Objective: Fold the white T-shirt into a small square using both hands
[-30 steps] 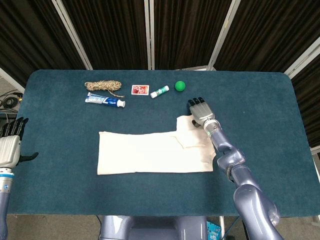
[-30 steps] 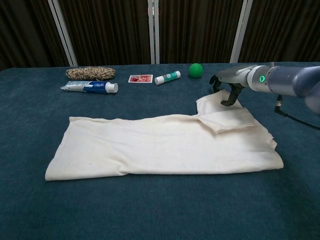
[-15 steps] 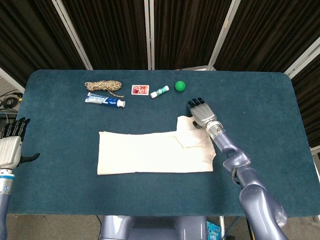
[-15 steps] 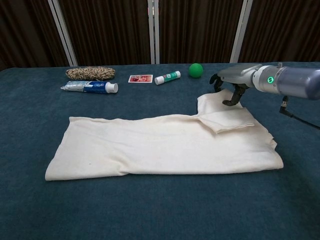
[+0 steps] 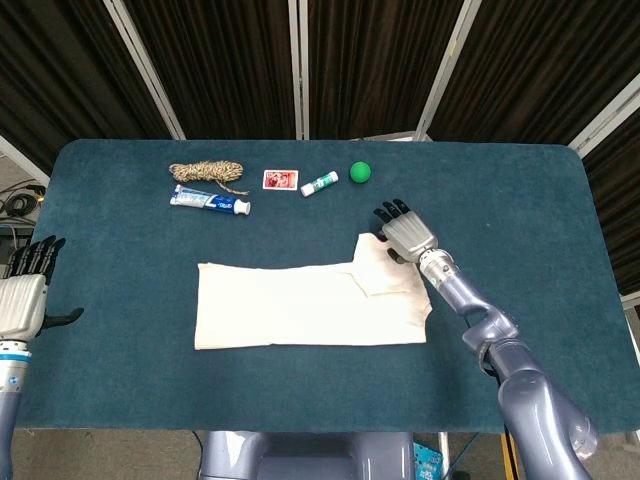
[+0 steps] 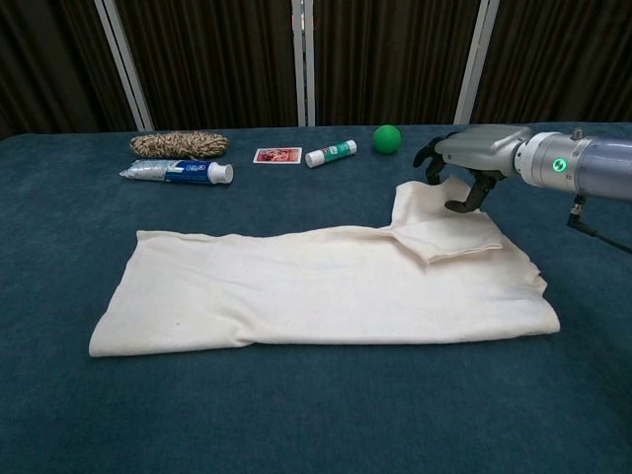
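As the right hand (image 6: 472,163) draws the sleeve toward the right, fingers (image 6: 432,158) curled and holding its edge, we see the shirt (image 5: 310,305), a long strip mid-worktop, ready for crosswise folds.

The right arm reaches forward, its right hand (image 5: 405,232) palm down with fingers curled downward. The left hand (image 5: 25,296) hangs at the left edge, fingers pointing up and spread.

Your right hand (image 6: 464,170) holds with fingers curled the far right corner of the white T-shirt (image 6: 326,286), which lies flat
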Tool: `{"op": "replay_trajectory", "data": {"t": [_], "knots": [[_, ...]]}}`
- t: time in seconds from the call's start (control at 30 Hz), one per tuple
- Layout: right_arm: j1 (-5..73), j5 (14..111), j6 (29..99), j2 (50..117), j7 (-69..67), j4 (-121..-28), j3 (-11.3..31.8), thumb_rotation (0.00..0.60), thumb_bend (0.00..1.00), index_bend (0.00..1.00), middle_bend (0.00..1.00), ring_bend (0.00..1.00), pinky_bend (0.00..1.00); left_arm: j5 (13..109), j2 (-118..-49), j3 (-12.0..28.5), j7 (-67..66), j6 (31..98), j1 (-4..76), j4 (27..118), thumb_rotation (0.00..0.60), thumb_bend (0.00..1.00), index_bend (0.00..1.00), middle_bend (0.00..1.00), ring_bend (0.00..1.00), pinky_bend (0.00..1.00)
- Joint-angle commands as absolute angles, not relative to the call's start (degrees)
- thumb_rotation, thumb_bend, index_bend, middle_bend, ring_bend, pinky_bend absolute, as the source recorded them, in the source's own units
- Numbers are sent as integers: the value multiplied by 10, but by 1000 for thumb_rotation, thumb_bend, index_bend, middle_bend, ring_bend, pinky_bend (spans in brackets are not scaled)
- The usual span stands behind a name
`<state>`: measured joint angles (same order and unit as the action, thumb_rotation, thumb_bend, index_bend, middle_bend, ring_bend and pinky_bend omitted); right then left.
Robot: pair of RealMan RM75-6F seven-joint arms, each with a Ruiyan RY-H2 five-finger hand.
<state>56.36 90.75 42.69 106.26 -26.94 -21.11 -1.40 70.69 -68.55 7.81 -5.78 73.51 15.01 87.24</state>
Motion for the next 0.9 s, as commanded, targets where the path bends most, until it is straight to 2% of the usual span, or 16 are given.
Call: {"op": "replay_trajectory", "data": {"t": [0.03,0.3,0.9], "knots": [[557,909,443,1055,-256,-227,-14,600,390,708,121,0,0,711,-684,77,-56,738,149,875,600,0,0,0,0,0],[531,926,511,1015,-183,-300,-25,600,392,710,125,0,0,725,-675,73,-45,743,145,888,600,0,0,0,0,0],[513,955,558,962,-73,-392,-40,600,390,709,134,0,0,736,-667,69,-42,748,140,903,600,0,0,0,0,0]]}}
